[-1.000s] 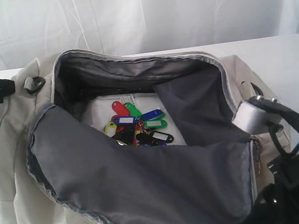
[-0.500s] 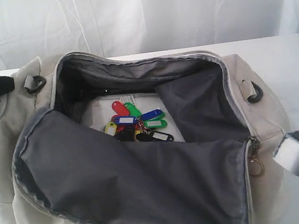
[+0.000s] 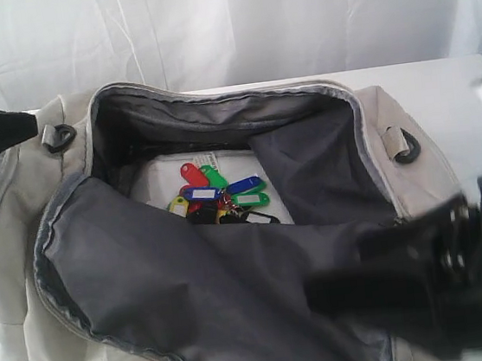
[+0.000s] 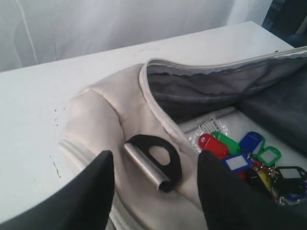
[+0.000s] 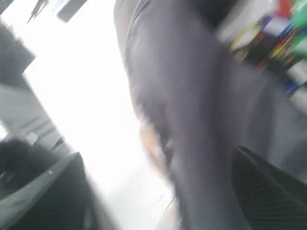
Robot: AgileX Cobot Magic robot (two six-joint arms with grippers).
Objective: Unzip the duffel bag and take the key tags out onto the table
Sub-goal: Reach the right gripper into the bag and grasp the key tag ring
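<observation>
White curtain behind, white counter (image 3: 448,87) underneath. Exterior view: duffel bag (image 3: 11,224) lies unzipped with the main compartment gaping and its dark lining flap (image 3: 194,299) folded toward the camera. Key tags (image 3: 219,199) sit bunched on the pale bottom panel (image 3: 162,176) inside; a small whitish patterned piece seen with them. Right arm (image 3: 443,275) is a dark blur low over the near flap. Left wrist view: left jaws spread wide, holding nothing, above the bag's end by a black D-ring (image 4: 163,158); the tags show just past the zip edge. Right wrist view: heavily blurred; right jaws look wide apart and empty over grey lining. Judgement: tags light, hard, slick, loose on their rings, so pinch at the ring cluster. Soft flap may sag across.
</observation>
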